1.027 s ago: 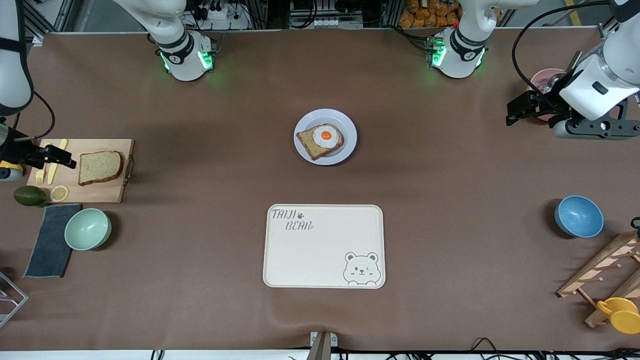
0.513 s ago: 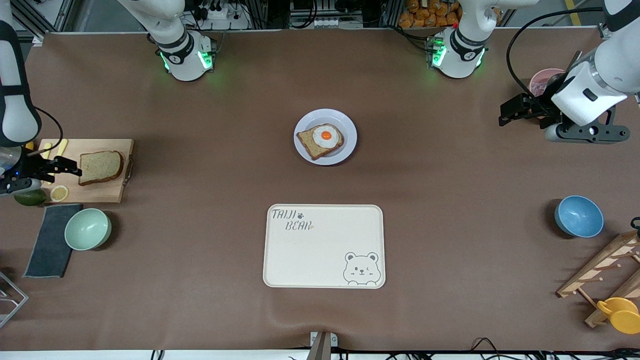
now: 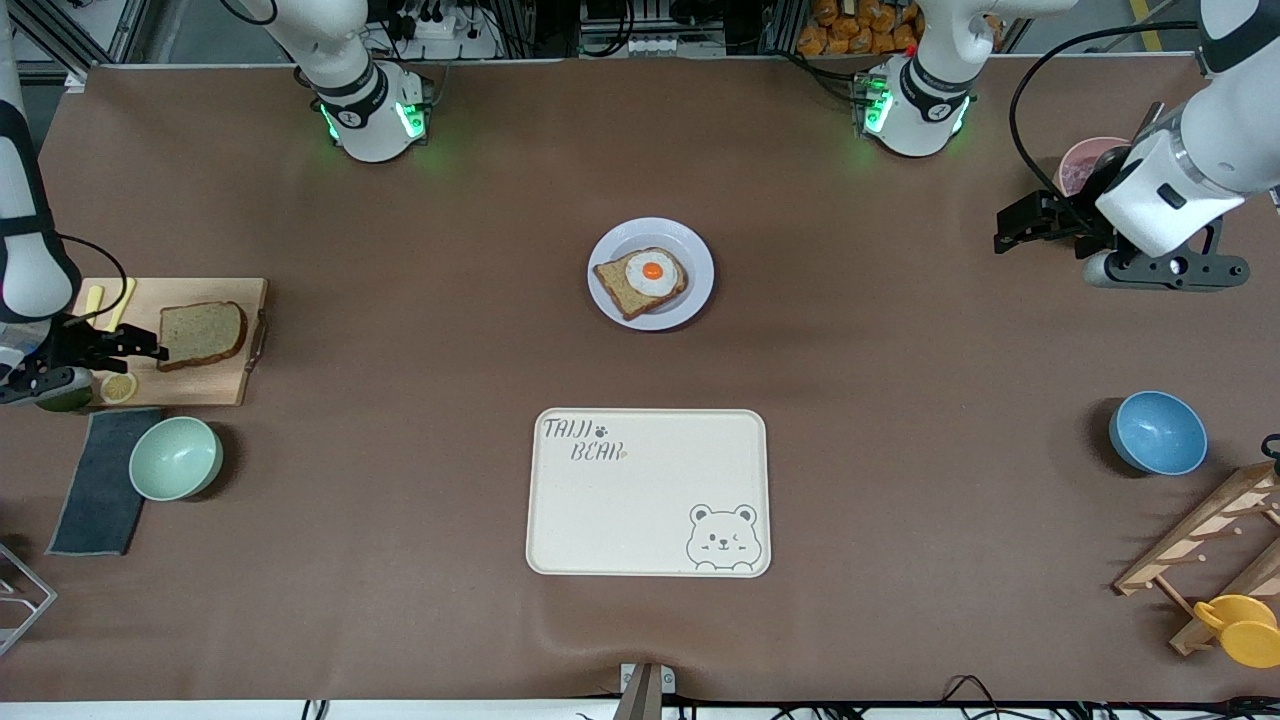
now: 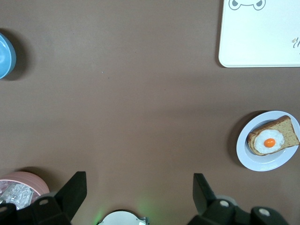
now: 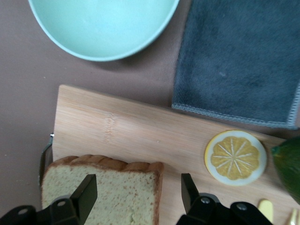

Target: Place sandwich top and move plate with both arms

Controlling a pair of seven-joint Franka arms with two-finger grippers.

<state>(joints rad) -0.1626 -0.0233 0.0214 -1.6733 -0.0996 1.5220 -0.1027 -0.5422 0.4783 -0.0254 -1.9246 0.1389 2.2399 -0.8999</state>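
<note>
Brown table: plate, tray, bowls.

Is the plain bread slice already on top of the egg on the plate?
No, the sandwich top lies on the wooden cutting board near the right arm's end, while the plate holds only the egg-topped slice.

The sandwich top is lying on the cutting board at nine o'clock of the plate, the tray sitting at six o'clock.
</note>
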